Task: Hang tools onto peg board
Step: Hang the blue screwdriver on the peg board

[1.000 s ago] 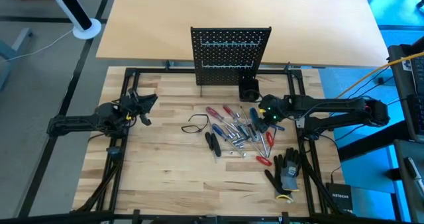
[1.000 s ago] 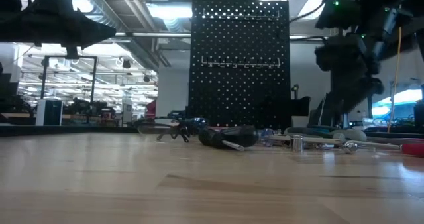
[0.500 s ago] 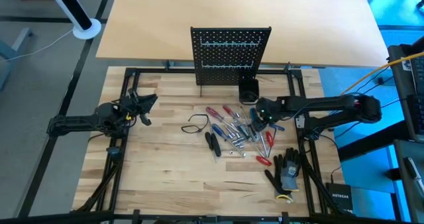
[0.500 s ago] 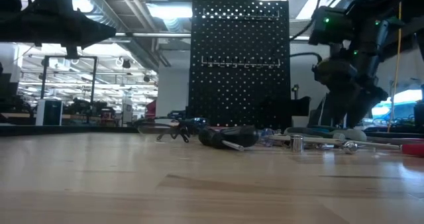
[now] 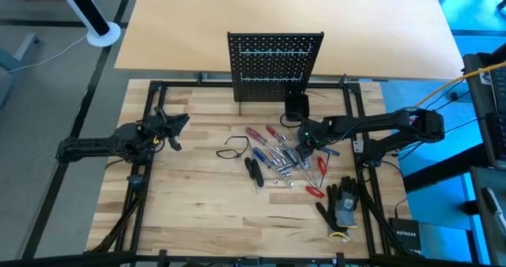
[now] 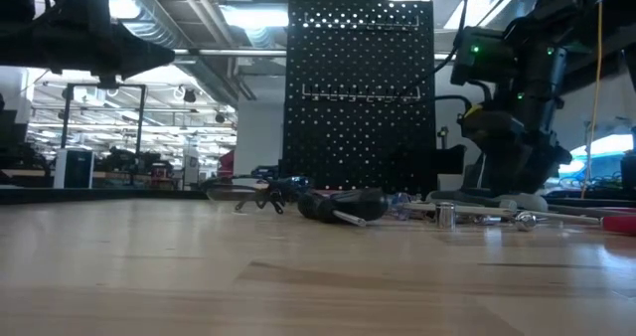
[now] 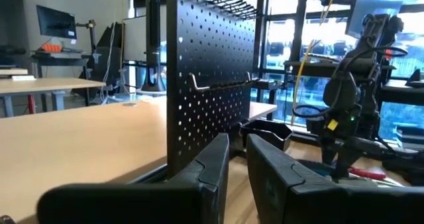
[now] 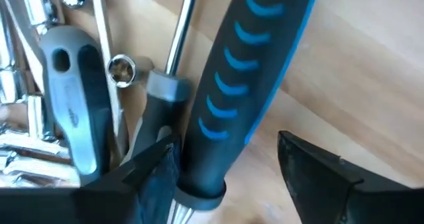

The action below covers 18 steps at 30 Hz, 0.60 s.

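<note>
Change: over the last second we see the right gripper (image 5: 303, 137) lower over the right edge of the tools (image 5: 281, 152), with little sideways shift in the high view.
Meaning: we judge the first pick is starting; nothing hangs on the peg board (image 5: 275, 58) yet.
Right pincer: fingers spread wide, straddling the blue-and-black screwdriver handle (image 8: 238, 71), not clamped; one finger looks to touch it.
Left pincer: the left gripper (image 5: 175, 125) waits mid-left in the high view, fingers nearly together, empty.
Tools: heaped at centre frame, below the board.
</note>
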Available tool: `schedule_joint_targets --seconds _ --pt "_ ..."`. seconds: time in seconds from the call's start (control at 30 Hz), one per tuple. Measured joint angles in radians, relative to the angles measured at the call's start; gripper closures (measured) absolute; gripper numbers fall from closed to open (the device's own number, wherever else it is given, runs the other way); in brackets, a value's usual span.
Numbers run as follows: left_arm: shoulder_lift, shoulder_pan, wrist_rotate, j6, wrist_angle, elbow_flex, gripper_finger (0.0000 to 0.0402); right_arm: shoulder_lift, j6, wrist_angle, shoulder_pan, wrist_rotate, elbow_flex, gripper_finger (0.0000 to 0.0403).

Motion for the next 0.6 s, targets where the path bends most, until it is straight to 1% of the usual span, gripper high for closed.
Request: schedule_joint_targets --seconds 0.2,0.3,0.4,0.6 --pt "0.000 0.000 -0.001 -0.002 -0.025 0.000 0.0357 -0.001 0.001 0.002 0.000 0.039 -0.011 0.0216" --pt "0.000 0.000 -0.001 -0.011 -0.026 0.000 0.0357 -0.002 0.001 0.010 0.000 0.033 -0.017 0.0237" --pt "0.000 0.000 -0.001 -0.012 -0.039 0.000 0.0357 -0.002 0.001 0.016 0.000 0.032 -0.019 0.0248" --pt "0.000 0.000 -0.002 -0.014 -0.001 0.000 0.0357 -0.001 -0.002 0.052 0.000 0.041 -0.023 0.0252"
